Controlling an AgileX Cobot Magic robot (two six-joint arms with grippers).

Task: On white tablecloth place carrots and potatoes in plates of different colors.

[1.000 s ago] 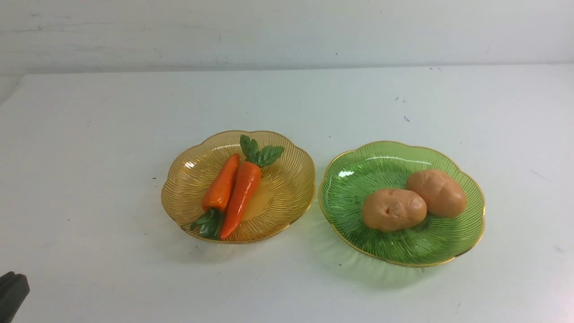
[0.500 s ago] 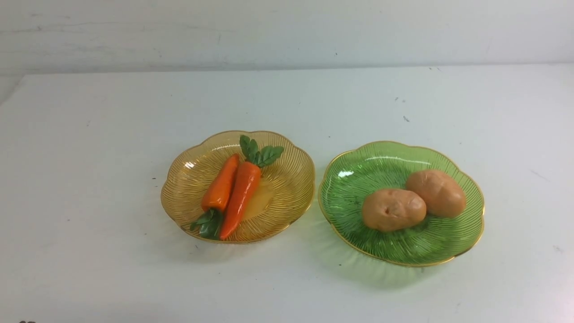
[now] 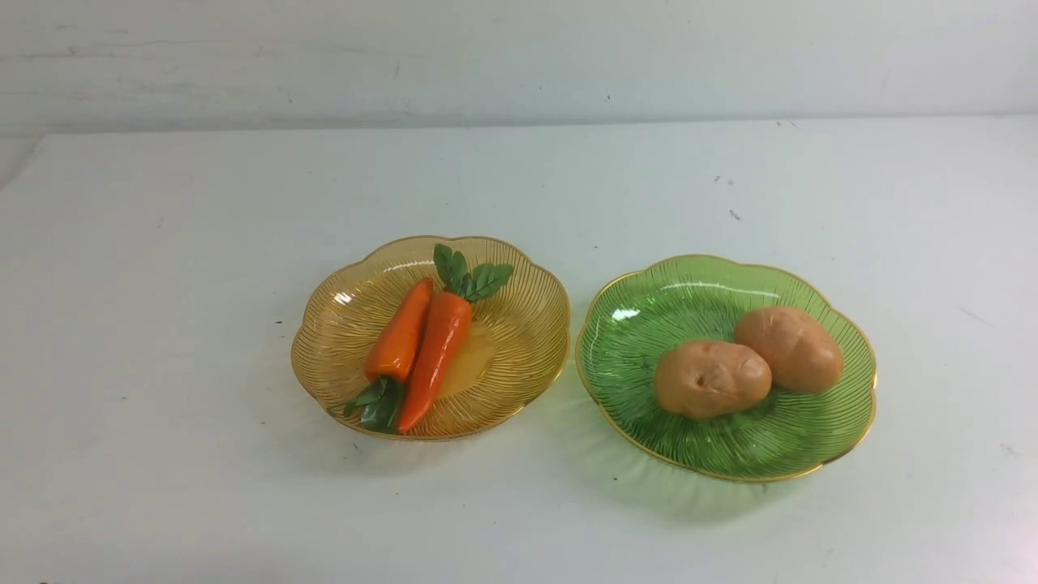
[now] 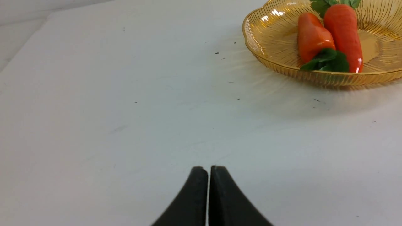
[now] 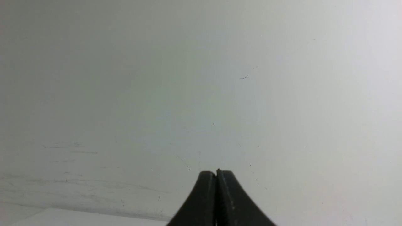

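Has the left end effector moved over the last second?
Yes. A second ago it showed at the front view's lower left corner; now it is out of that view, lowered toward the table. In the wrist view, the left end effector is shut.

Behind the bench I see only a plain off-white painted wall (image 3: 519, 57), scuffed with faint grey marks.
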